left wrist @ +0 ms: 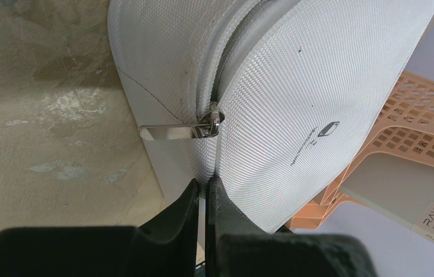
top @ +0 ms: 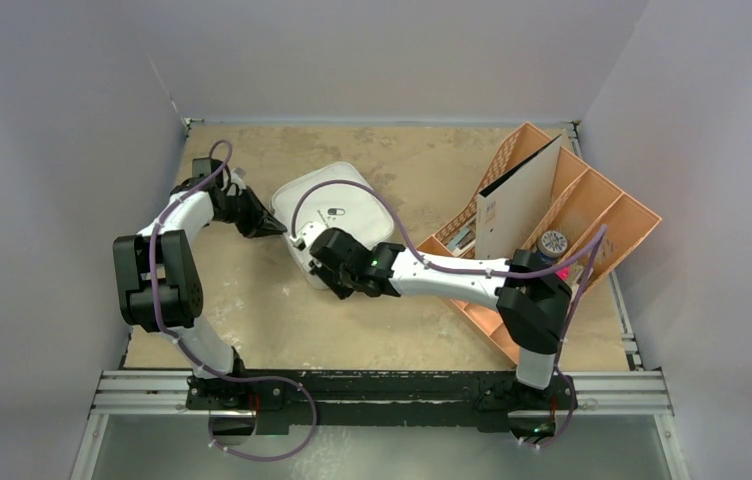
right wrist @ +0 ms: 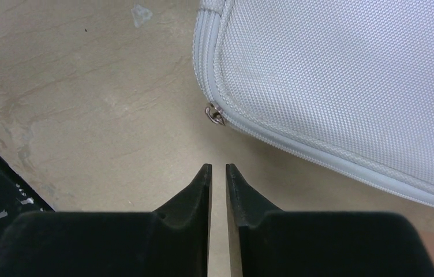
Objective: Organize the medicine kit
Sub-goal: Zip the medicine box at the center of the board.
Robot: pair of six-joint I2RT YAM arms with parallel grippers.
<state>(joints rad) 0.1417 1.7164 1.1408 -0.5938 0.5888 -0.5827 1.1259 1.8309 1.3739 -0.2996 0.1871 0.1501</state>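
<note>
Black fingertips fill the foreground: my left gripper (left wrist: 203,190) is pressed together at the zip seam of the medicine kit (top: 337,205) (whether fabric is caught there I cannot tell). My right gripper (right wrist: 219,173) is parted by a slit, empty, just off the kit's near corner. The kit lies closed on the table (top: 252,320). Its woven shell looks light, semi-stiff and likely to slide. I judge the metal zip pull (left wrist: 168,133) the best hold, though small and slick. Right of the kit, an orange tray (top: 607,215) stands apart, no obstacle.

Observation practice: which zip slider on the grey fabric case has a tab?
The steel slider by the left pincer; the slider by the right pincer shows only a ring.
</note>
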